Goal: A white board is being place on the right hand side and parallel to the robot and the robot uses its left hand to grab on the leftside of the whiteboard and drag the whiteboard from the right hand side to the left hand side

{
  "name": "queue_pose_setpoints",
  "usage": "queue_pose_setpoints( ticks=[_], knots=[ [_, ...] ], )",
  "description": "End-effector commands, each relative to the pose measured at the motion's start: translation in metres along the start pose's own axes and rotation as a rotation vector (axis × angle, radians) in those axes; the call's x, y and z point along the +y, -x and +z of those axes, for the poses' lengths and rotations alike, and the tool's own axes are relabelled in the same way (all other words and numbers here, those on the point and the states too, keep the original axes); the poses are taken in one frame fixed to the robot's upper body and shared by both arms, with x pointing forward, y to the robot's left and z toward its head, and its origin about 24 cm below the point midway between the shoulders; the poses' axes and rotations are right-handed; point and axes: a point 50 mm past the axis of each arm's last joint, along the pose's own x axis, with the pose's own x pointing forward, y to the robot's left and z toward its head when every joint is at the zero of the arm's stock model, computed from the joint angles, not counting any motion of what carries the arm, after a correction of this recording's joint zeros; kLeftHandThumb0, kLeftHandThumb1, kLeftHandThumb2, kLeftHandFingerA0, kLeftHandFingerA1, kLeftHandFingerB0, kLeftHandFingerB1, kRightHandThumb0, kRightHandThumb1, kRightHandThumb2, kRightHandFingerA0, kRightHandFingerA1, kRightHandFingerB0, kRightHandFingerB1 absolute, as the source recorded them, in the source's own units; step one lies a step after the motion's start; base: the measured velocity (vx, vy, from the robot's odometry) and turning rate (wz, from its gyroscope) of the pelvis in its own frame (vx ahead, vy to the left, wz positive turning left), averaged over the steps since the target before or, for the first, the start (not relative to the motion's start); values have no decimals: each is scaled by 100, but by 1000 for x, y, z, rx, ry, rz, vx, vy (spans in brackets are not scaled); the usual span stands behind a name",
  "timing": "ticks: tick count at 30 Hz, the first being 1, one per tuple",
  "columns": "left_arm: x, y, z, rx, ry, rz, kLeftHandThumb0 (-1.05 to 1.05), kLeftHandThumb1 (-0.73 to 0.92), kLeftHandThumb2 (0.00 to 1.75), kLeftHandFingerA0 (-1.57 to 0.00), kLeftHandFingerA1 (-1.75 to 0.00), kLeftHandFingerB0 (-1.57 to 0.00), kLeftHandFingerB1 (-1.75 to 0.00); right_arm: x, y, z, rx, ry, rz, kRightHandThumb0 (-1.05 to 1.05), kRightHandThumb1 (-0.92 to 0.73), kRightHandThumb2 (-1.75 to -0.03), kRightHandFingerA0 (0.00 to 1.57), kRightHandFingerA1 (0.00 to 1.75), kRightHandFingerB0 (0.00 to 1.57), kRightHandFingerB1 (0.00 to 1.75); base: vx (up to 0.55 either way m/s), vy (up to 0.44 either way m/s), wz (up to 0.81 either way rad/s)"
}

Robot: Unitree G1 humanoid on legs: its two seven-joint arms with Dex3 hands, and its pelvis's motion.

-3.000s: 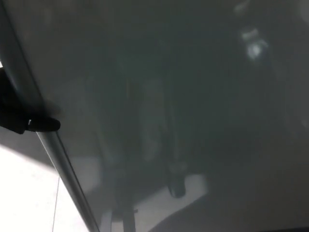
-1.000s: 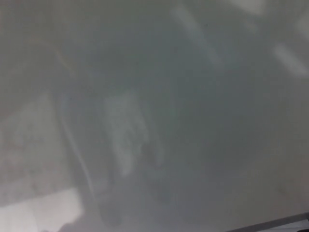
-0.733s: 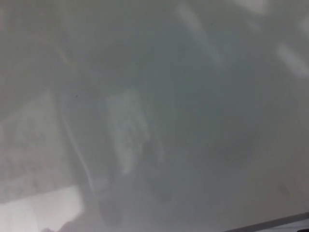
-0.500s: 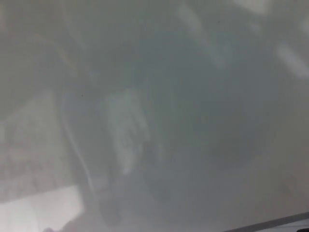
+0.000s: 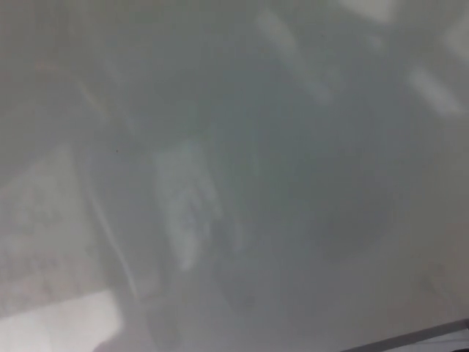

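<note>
Whiteboard position: almost the whole head view is filled by the whiteboard [image 5: 308, 169], which is judged to stand very close in front of the camera.
Frame edge: a thin dark strip of frame [image 5: 418, 335] is seen at about 5 o'clock, slanting up toward the right; only this one edge is visible.
Surface look: the face is seen as glossy grey-white, blurred, with dim reflections. A darker upright shape is mirrored near the centre and paler streaks toward 1 o'clock.
Brighter patch: a lighter area is noticed at 7 to 8 o'clock; what it is cannot be told.
Left hand: not shown, so its grip on the board cannot be confirmed.
Right hand: not shown either.
Progress: how far the board has been dragged cannot be judged from this view.
</note>
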Motion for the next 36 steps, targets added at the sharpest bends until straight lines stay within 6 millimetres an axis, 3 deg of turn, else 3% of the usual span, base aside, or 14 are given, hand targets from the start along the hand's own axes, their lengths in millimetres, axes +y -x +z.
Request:
queue_pose_setpoints(
  ticks=[1, 2, 4, 5, 8, 9, 12, 13, 18, 24, 25, 29, 30, 36],
  knots=[
    [6, 30, -22, -70, 82, 205, -79, 60, 86, 0, -3, 0, -2, -1, 5, -7, 18, -15, -5, -56, -65, -76, 98, 88, 55, 64, 0, 0, 0],
    [6, 34, -26, -64, 94, 215, -58, 76, 62, 0, 0, 0, 0, 0, 5, -7, 18, -15, -6, -57, -65, -75, 98, 87, 54, 63, 0, 0, 0],
    [7, 44, -39, -27, 133, 250, -61, 69, 61, 0, -2, 0, -1, 0, 5, -7, 17, -5, -7, -57, -65, -74, 97, 86, 54, 64, 0, 0, 0],
    [5, 49, -45, -8, 139, 250, -76, 54, 84, 0, -6, 0, -8, 1, 6, -8, 23, -10, -5, -55, -65, -74, 98, 86, 55, 64, 0, 0, 0],
    [2, 57, -53, 12, 153, 250, -74, 53, 82, 0, -8, 0, -8, 2, 7, -11, 32, -13, -1, -56, -65, -74, 98, 85, 55, 64, 0, 0, 0],
    [-2, 64, -67, 46, 152, 287, -58, 60, 76, 0, -8, 0, -3, 3, 8, -12, 37, -11, -3, -56, -65, -74, 97, 85, 55, 64, 0, 0, 0],
    [-11, 77, -91, 93, 209, 299, -61, 66, 69, 0, -5, 0, -4, 4, 10, -15, 46, -12, 4, -56, -65, -72, 96, 86, 55, 64, 0, 0, 0],
    [-15, 81, -99, 113, 222, 304, -75, 55, 87, 0, -11, 0, -12, 6, 10, -15, 46, -10, 7, -57, -66, -72, 96, 86, 55, 63, 0, 0, 0],
    [-41, 97, -137, 201, 360, 265, -75, 54, 85, 0, -11, 0, -10, 6, 12, -18, 58, 4, -2, -57, -64, -73, 100, 85, 54, 63, 0, 0, 0],
    [-69, 114, -157, 318, 330, 208, -77, 66, 93, 0, -8, 0, -7, 5, 12, -18, 52, 4, 9, -56, -65, -73, 96, 85, 54, 64, 0, 0, 0],
    [-73, 113, -166, 371, 349, 206, -77, 75, 101, 0, -13, 0, -11, 4, 15, -21, 58, 0, 3, -55, -65, -72, 96, 84, 55, 64, 0, 0, 0],
    [-88, 117, -172, 391, 410, 171, -76, 69, 92, 0, -14, 0, -3, 5, 16, -22, 65, -10, 4, -55, -65, -73, 95, 86, 54, 65, 3, -2, 2],
    [-94, 114, -176, 444, 373, 159, -79, 83, 103, 0, -10, 0, -2, 5, 16, -23, 66, -15, 5, -53, -64, -75, 95, 86, 54, 64, 0, 0, 0],
    [-104, 110, -191, 548, 240, 116, -75, 75, 93, 0, -1, 0, 0, 7, 19, -24, 57, -19, 4, -54, -63, -75, 96, 88, 55, 65, 0, 0, 0]
  ],
)
